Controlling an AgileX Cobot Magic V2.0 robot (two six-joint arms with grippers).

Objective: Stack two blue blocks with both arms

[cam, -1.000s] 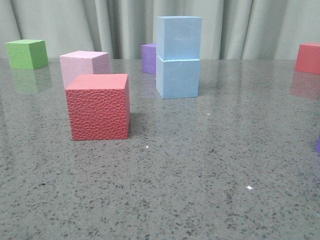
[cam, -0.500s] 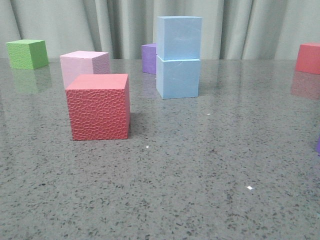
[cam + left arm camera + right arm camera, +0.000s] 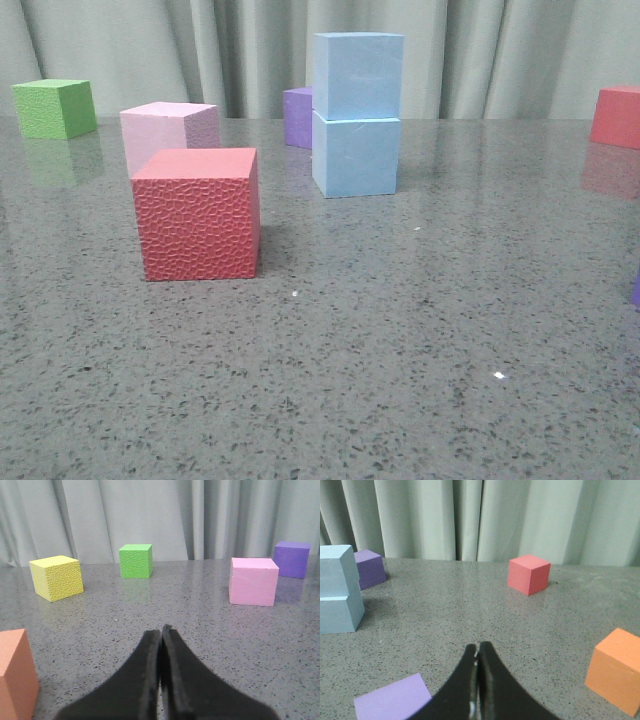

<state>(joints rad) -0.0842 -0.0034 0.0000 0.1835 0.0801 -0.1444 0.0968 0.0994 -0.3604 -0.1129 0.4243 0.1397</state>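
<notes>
Two pale sky-blue blocks stand stacked at the back middle of the table: the upper blue block (image 3: 358, 76) rests squarely on the lower blue block (image 3: 356, 156). The stack also shows at the edge of the right wrist view, upper block (image 3: 336, 572) on lower block (image 3: 339, 614). No gripper touches it. My left gripper (image 3: 161, 630) is shut and empty, low over bare table. My right gripper (image 3: 478, 647) is shut and empty, well away from the stack. Neither gripper shows in the front view.
A textured red cube (image 3: 198, 213) stands front left, a pale pink cube (image 3: 167, 133) behind it, a green cube (image 3: 54, 108) far left, a purple cube (image 3: 298, 117) behind the stack, a red cube (image 3: 616, 117) far right. Yellow (image 3: 56, 577) and orange (image 3: 615, 670) cubes and another purple cube (image 3: 392, 699) lie nearer the arms.
</notes>
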